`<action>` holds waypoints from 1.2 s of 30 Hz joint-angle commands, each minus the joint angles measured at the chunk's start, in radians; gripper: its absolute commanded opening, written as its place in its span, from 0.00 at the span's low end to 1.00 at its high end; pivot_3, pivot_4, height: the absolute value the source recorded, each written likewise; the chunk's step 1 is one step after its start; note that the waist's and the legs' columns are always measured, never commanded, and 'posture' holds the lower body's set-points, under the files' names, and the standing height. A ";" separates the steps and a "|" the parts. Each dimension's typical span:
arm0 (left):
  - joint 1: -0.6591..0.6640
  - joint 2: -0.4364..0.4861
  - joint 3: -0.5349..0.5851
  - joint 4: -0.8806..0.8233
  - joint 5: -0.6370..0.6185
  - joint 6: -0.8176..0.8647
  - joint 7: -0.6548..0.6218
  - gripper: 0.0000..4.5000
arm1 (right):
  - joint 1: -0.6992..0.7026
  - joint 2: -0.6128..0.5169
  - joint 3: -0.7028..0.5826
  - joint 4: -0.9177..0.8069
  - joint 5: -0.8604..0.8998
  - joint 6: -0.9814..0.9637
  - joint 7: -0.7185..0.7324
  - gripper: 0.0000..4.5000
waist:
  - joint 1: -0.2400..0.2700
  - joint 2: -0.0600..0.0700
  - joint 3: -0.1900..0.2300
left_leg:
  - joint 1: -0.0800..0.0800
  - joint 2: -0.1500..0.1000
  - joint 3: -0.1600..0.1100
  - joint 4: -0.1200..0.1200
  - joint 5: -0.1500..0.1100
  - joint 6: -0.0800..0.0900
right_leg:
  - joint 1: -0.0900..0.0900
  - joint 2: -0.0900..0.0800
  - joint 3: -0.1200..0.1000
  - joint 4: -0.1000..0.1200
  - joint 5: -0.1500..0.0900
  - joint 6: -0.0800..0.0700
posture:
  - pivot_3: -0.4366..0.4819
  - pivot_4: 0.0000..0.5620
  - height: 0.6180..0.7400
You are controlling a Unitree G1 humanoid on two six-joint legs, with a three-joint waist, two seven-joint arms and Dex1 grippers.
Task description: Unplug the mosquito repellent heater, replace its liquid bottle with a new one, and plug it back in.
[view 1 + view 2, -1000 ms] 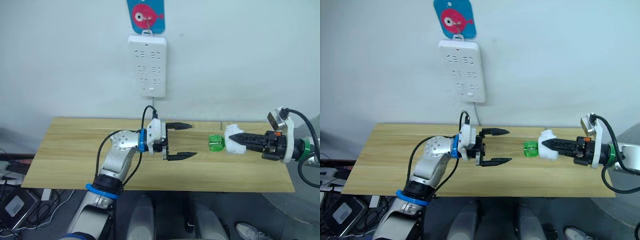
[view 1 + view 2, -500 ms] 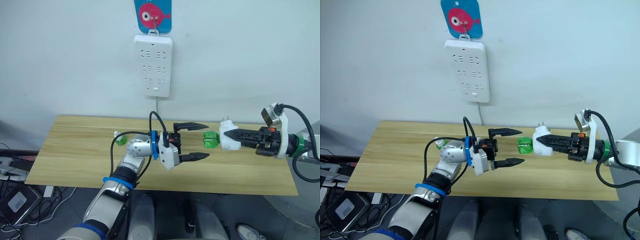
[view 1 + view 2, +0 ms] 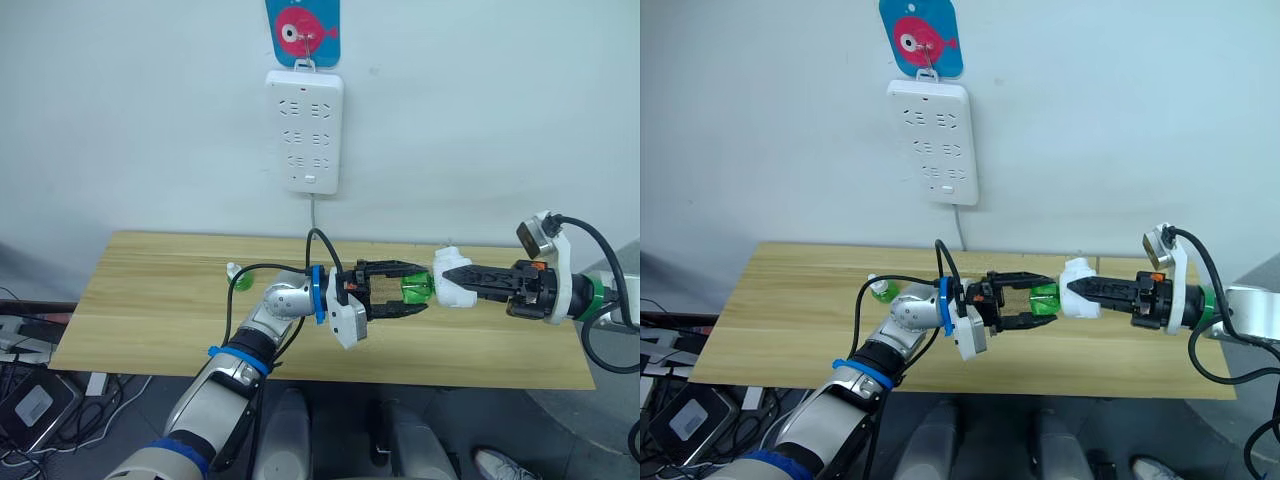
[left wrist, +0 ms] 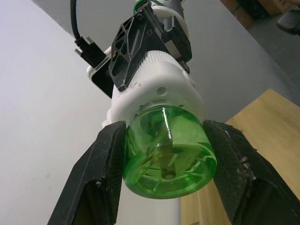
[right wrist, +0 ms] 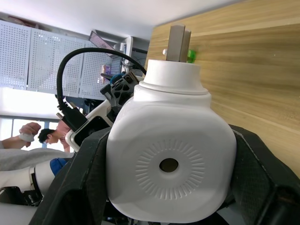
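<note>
The mosquito repellent heater [image 3: 451,283] is held above the wooden table [image 3: 150,300], lying on its side with its long axis level and running across the scene: its green liquid bottle [image 3: 417,291] points toward the robot's left and its vented top faces the right arm. In the right wrist view the heater [image 5: 171,164] sits squarely between the right gripper's two black fingers, the round vent hole facing the camera and the metal plug prongs [image 5: 178,43] sticking out from its side, away from that gripper. The right gripper [image 3: 462,283] is clamped on the white body from both sides.

The left gripper [image 3: 408,292] meets it from the opposite direction, its fingers reaching along the same level line. In the left wrist view the liquid bottle [image 4: 165,152] lies between the two pads [image 4: 107,161], base toward the camera and neck seated in the heater; both pads are just reaching its round sides, and the jaws are still closing on the bottle.

The new one [image 3: 239,279], with its white pointed cap, rests on the table behind the left forearm, well away from both grippers. The white power strip [image 3: 305,130] hangs on the wall beyond the table, its sockets vacant, under a blue tag with a pink fish [image 3: 302,30].
</note>
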 commanded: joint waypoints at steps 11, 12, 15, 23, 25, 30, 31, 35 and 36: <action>0.101 0.094 -0.104 -0.508 -0.666 0.972 -0.192 0.51 | 0.003 -0.060 -0.019 -0.064 0.027 0.043 0.075 0.67 | -0.017 0.000 0.001 | 0.000 0.000 -0.001 0.000 0.000 0.000 | 0.000 0.000 -0.001 0.001 0.000 0.000 | 0.69 0.49 1.00; 0.090 0.133 -0.094 -0.597 -0.817 1.225 -0.168 0.51 | 0.014 -0.073 -0.019 -0.082 0.027 0.053 0.095 0.67 | -0.021 0.000 0.002 | 0.000 0.000 -0.002 0.000 0.000 0.000 | 0.000 0.000 -0.001 0.002 0.000 0.001 | 0.69 0.49 1.00; 0.041 0.221 -0.035 -0.686 -1.174 1.791 -0.089 0.51 | 0.038 -0.107 -0.014 -0.124 0.027 0.057 0.135 0.67 | -0.036 0.000 0.002 | 0.000 0.000 -0.006 0.000 0.000 0.000 | 0.001 0.000 -0.004 0.003 -0.001 0.001 | 0.70 0.50 1.00; -0.040 0.166 0.135 -0.362 -1.609 2.504 0.130 0.51 | 0.042 -0.115 0.015 -0.131 0.027 -0.002 0.128 0.67 | -0.072 -0.002 0.004 | 0.002 -0.003 -0.008 0.001 0.000 0.001 | 0.004 -0.001 -0.005 0.002 -0.002 0.002 | 0.69 0.49 1.00; -0.032 0.134 0.183 -0.369 -1.612 2.515 0.167 0.58 | 0.044 -0.122 0.012 -0.132 0.027 -0.004 0.134 0.67 | -0.076 -0.003 0.006 | 0.002 -0.003 -0.009 0.001 0.000 0.001 | 0.004 -0.001 -0.005 0.002 -0.002 0.002 | 0.68 0.49 1.00; -0.035 0.071 0.308 -0.358 -1.569 2.469 0.229 0.93 | 0.074 -0.133 -0.009 -0.139 0.027 -0.006 0.157 0.67 | -0.075 -0.004 0.006 | 0.002 -0.003 -0.009 0.000 0.000 0.000 | 0.004 -0.001 -0.005 0.002 -0.002 0.002 | 0.68 0.49 1.00; -0.035 0.066 0.326 -0.359 -1.545 2.458 0.232 0.99 | 0.080 -0.135 -0.012 -0.138 0.027 -0.006 0.160 0.67 | -0.075 -0.004 0.006 | 0.002 -0.004 -0.009 0.000 0.000 0.000 | 0.004 -0.002 -0.005 0.002 -0.002 0.002 | 0.68 0.49 1.00; -0.018 0.122 0.321 -0.445 -1.367 2.362 0.110 0.99 | 0.097 -0.141 -0.024 -0.113 0.027 -0.008 0.160 0.67 | -0.076 -0.004 0.006 | 0.002 -0.005 -0.008 0.000 0.000 0.000 | 0.004 -0.003 -0.004 0.002 -0.002 0.002 | 0.68 0.49 1.00; -0.003 0.155 0.285 -0.505 -1.276 2.278 0.030 0.99 | 0.098 -0.143 -0.026 -0.096 0.027 -0.009 0.155 0.67 | -0.077 -0.004 0.006 | 0.002 -0.005 -0.008 0.000 0.000 0.000 | 0.004 -0.003 -0.004 0.002 -0.002 0.002 | 0.68 0.49 1.00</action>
